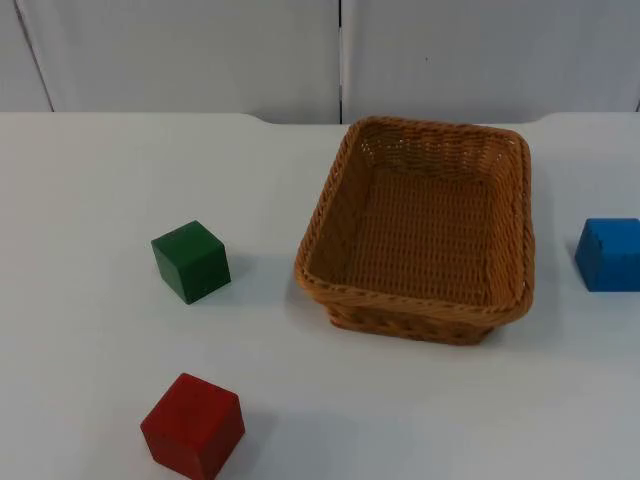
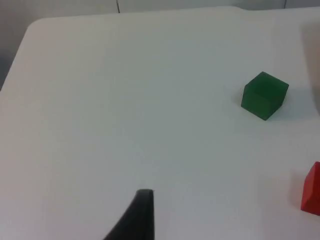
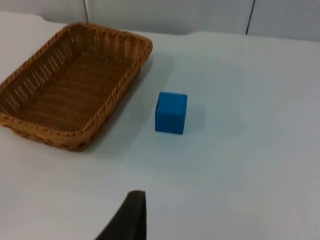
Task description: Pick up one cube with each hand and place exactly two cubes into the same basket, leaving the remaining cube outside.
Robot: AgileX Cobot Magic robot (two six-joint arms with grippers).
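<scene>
A woven brown basket (image 1: 415,300) stands right of the table's middle with nothing in it. The green cube (image 1: 190,261) sits to its left, and the red cube (image 1: 193,425) lies nearer the front edge. At the far right, beside the basket, rests the blue cube (image 1: 609,254). My left gripper (image 2: 142,215) hovers over bare table, well short of the green cube (image 2: 264,95) and the red cube (image 2: 312,187). My right gripper (image 3: 132,215) hangs back from the blue cube (image 3: 171,112), which sits just beside the basket (image 3: 60,132).
The white table (image 1: 100,180) ends at a grey partition wall (image 1: 200,50) behind the basket. There is open surface between the cubes and around the basket.
</scene>
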